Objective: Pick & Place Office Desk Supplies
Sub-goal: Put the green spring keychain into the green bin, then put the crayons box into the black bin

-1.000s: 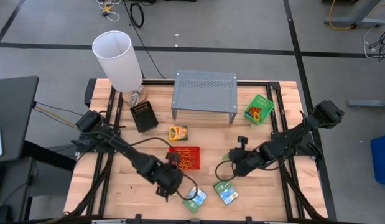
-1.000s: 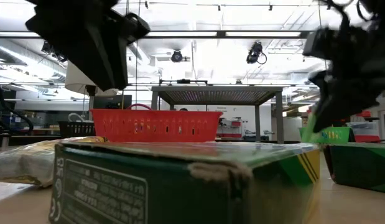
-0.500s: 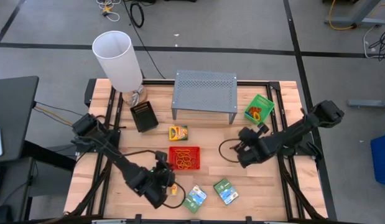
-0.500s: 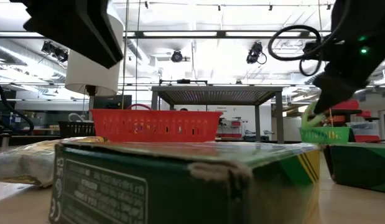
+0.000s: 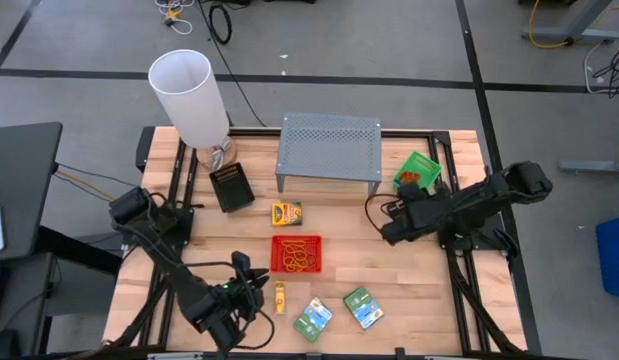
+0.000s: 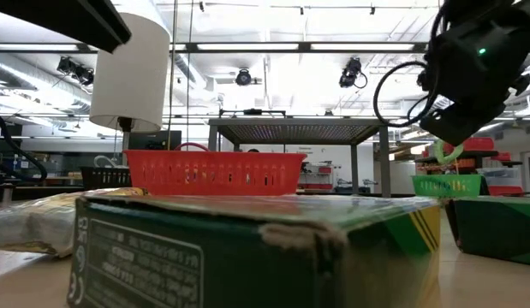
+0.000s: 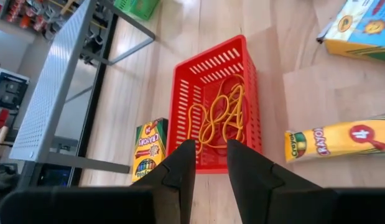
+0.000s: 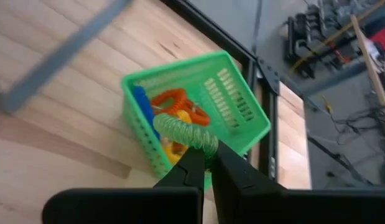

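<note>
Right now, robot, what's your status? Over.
Right end effector shut on green coil band, near green tray. Left end effector empty, facing red tray. Nothing blocking.

The high camera is looking down at a slant on the whole table [image 5: 409, 290]. The low one is sitting at table height, close behind a crayon box [image 6: 247, 248], facing the far room. Each wrist camera is looking past its fingers: left at the red tray [image 7: 214, 112], also seen from above and low; right at the green tray [image 8: 198, 118].
</note>
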